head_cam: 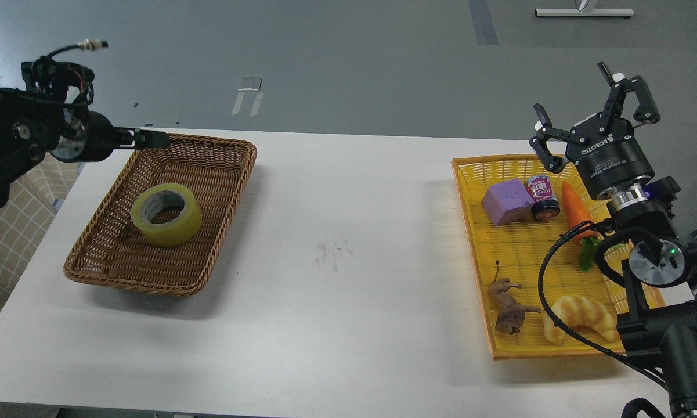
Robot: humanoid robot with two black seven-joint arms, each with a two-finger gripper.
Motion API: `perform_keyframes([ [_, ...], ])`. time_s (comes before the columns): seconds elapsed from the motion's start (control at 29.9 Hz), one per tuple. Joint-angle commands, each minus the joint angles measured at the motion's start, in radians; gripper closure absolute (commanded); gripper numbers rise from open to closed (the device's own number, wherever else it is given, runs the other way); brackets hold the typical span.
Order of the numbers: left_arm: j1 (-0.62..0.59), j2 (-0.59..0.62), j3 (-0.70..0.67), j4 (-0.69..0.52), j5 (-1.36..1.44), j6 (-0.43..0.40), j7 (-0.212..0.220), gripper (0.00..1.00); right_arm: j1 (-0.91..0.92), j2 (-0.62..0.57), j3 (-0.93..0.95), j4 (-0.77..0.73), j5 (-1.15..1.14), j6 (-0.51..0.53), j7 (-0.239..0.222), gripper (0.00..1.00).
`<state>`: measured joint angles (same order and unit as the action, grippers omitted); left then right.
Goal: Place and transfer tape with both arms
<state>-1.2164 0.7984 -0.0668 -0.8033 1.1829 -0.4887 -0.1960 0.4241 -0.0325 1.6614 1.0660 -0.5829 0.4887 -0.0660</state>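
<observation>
The tape [166,213], a yellowish roll with a grey-white core, lies flat in the brown wicker basket [215,174] at the left of the table. My left gripper [148,139] hangs above the basket's far left rim, up and clear of the tape, with nothing in it. It is seen edge-on and dark, so its fingers cannot be told apart. My right gripper [574,96] is open and empty, raised above the far end of the yellow tray [470,232] at the right.
The yellow tray holds a purple block [505,201], a small can [542,197], a toy carrot [574,209], a toy animal [508,305] and a croissant toy [580,316]. The white table [348,261] lies between the basket and the tray.
</observation>
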Motion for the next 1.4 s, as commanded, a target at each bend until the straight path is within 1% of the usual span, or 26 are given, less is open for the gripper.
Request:
perform_keyframes([
  [0.0,-0.063,-0.005,-0.001,-0.002,-0.271,0.000,-0.062,0.13,0.005,-0.001,0.000,0.008,0.000,0.000,0.000,0.00],
  [0.03,-0.068,-0.008,-0.001,-0.002,-0.325,0.000,-0.068,0.11,0.008,-0.001,0.000,0.008,0.000,0.000,0.000,0.00],
  [0.07,-0.069,-0.014,-0.004,-0.002,-0.435,0.000,-0.082,0.06,0.016,-0.001,0.001,0.008,0.000,0.000,0.000,0.00],
  [0.13,-0.066,-0.036,-0.027,-0.002,-0.593,0.000,-0.102,0.02,0.024,-0.006,0.001,0.008,-0.002,0.000,0.000,0.00],
  [0.2,-0.063,-0.056,-0.056,-0.004,-0.716,0.000,-0.114,0.02,0.030,-0.010,0.001,0.009,0.000,0.000,0.000,0.00],
  [0.27,-0.058,-0.071,-0.083,-0.004,-0.778,0.000,-0.120,0.02,0.031,-0.012,0.001,0.014,0.000,0.000,0.000,0.00],
  [0.33,-0.045,-0.117,-0.149,-0.002,-0.857,0.000,-0.129,0.02,0.035,-0.014,0.000,0.022,-0.002,0.000,-0.001,0.00],
  [0.37,-0.038,-0.129,-0.171,-0.002,-0.868,0.000,-0.129,0.02,0.035,-0.014,0.000,0.022,-0.002,0.000,-0.001,0.00],
  [0.43,-0.009,-0.171,-0.256,-0.007,-0.893,0.000,-0.129,0.02,0.048,-0.015,-0.002,0.020,-0.002,0.000,-0.005,0.00],
  [0.47,-0.009,-0.171,-0.257,-0.007,-0.893,0.000,-0.129,0.02,0.048,-0.015,-0.002,0.020,-0.002,0.000,-0.005,0.00],
  [0.64,0.104,-0.241,-0.477,-0.020,-0.913,0.000,-0.129,0.02,0.096,-0.014,-0.002,0.011,-0.003,0.000,-0.006,0.00],
  [0.67,0.147,-0.263,-0.546,-0.034,-0.924,0.000,-0.128,0.02,0.111,-0.012,-0.003,0.011,-0.002,0.000,-0.006,0.00],
  [0.7,0.172,-0.272,-0.579,-0.046,-0.928,0.000,-0.126,0.02,0.119,-0.011,-0.003,0.009,-0.002,0.000,-0.006,0.00],
  [0.74,0.196,-0.281,-0.612,-0.063,-0.934,0.000,-0.126,0.02,0.123,-0.009,-0.005,0.009,-0.003,0.000,-0.006,0.00],
  [0.77,0.252,-0.297,-0.681,-0.100,-0.945,0.000,-0.122,0.02,0.133,-0.007,-0.009,0.005,-0.003,0.000,-0.011,0.00],
  [0.84,0.346,-0.335,-0.773,-0.157,-0.948,0.000,-0.114,0.02,0.145,-0.010,-0.014,-0.007,-0.003,0.000,-0.017,0.00],
  [0.97,0.426,-0.358,-0.817,-0.185,-0.950,0.000,-0.111,0.02,0.166,-0.014,-0.017,-0.040,-0.003,0.000,-0.020,0.00],
  [1.17,0.506,-0.383,-0.872,-0.198,-0.968,0.000,-0.112,0.02,0.212,-0.015,-0.049,-0.115,-0.003,0.000,-0.061,0.00],
  [1.37,0.557,-0.450,-0.884,-0.194,-0.970,0.000,-0.111,0.02,0.240,-0.015,-0.051,-0.184,-0.003,0.000,-0.057,0.00],
])
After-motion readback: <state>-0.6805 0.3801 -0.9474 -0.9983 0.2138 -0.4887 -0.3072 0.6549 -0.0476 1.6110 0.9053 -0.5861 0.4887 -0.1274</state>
